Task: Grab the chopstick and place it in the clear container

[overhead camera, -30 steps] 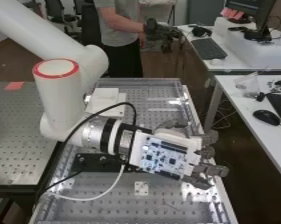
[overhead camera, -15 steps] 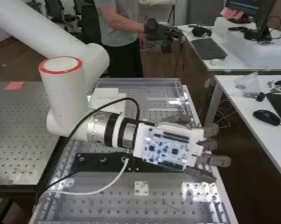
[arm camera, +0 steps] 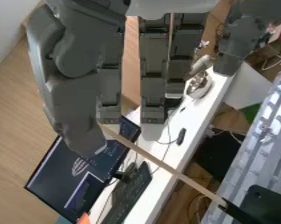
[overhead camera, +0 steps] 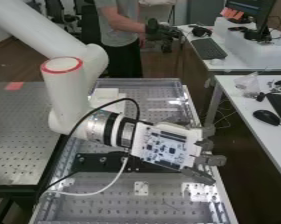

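Slightly upward in the high view, the dark grey hand (overhead camera: 209, 160) is shifted since 1 second ago. By its thumb and 1 finger, a thin chopstick of light wood (arm camera: 190, 181) is pinched near 1 end, beside the perforated metal bench (overhead camera: 111, 207).

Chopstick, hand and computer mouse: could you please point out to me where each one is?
Chopstick (arm camera: 170, 170): wrist view, point on the light wooden shaft, partway along it.
Hand (overhead camera: 210, 160): high view, point on one of the dark grey fingers.
Computer mouse (overhead camera: 266, 117): high view, point on its black top.
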`<action>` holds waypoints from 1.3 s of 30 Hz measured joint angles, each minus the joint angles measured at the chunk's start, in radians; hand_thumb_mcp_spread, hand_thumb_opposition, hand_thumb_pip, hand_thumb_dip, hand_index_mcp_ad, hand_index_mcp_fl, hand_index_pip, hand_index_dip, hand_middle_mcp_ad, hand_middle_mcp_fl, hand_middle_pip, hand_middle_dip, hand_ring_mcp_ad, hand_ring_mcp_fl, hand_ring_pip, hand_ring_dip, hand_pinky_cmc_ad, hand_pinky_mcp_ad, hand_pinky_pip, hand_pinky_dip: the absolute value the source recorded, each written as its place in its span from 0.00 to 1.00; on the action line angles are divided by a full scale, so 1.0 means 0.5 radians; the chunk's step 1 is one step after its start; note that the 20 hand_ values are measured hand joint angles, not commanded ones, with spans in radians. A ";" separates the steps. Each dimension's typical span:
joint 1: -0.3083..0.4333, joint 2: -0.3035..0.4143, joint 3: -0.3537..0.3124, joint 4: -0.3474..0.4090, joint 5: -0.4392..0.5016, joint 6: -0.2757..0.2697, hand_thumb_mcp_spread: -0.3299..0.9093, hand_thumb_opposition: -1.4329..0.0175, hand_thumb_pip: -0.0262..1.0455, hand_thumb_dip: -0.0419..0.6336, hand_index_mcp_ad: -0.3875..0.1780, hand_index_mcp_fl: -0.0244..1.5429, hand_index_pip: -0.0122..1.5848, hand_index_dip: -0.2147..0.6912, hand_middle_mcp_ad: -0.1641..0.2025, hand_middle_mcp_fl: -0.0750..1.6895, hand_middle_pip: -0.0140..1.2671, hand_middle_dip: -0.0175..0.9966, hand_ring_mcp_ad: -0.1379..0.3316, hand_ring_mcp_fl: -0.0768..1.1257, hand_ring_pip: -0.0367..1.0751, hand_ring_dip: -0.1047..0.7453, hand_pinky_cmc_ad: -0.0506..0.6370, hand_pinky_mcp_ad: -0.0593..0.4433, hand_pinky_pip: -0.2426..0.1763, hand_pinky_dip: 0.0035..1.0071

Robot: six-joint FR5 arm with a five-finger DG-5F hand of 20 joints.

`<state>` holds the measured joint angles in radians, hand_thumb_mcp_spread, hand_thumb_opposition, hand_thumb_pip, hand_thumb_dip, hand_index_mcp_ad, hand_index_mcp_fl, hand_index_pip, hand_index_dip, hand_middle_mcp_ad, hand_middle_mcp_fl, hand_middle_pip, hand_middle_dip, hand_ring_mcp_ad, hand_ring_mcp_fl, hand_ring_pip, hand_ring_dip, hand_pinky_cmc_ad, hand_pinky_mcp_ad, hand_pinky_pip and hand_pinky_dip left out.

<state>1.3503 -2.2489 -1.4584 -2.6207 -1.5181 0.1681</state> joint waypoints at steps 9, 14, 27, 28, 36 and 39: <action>0.004 -0.026 0.040 -0.015 -0.008 -0.008 0.80 0.40 0.36 0.59 0.26 0.50 0.37 0.71 0.67 0.55 0.10 0.86 0.35 0.39 0.14 0.61 0.60 0.74 0.52 0.15; 0.005 -0.035 0.054 -0.016 0.006 -0.023 0.80 0.40 0.36 0.59 0.24 0.50 0.37 0.70 0.66 0.55 0.10 0.86 0.35 0.40 0.14 0.62 0.60 0.74 0.55 0.15; 0.001 -0.050 0.088 -0.040 0.000 -0.021 0.80 0.39 0.36 0.59 0.21 0.50 0.35 0.69 0.62 0.57 0.11 0.85 0.34 0.45 0.14 0.63 0.60 0.74 0.58 0.15; 0.001 -0.051 0.089 -0.041 0.004 -0.021 0.80 0.39 0.36 0.59 0.21 0.50 0.35 0.69 0.61 0.58 0.11 0.85 0.35 0.45 0.14 0.63 0.60 0.74 0.58 0.15; -0.002 -0.052 0.088 -0.044 -0.010 -0.030 0.89 0.32 0.40 0.57 0.21 0.48 0.33 0.69 0.40 0.68 0.20 0.85 0.34 0.46 0.14 0.63 0.60 0.74 0.58 0.15; -0.002 -0.053 0.088 -0.056 -0.003 -0.035 0.90 0.32 0.38 0.58 0.21 0.48 0.33 0.69 0.37 0.68 0.19 0.85 0.33 0.47 0.14 0.63 0.60 0.74 0.58 0.15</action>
<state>1.3490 -2.2753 -1.4146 -2.6487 -1.5197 0.1508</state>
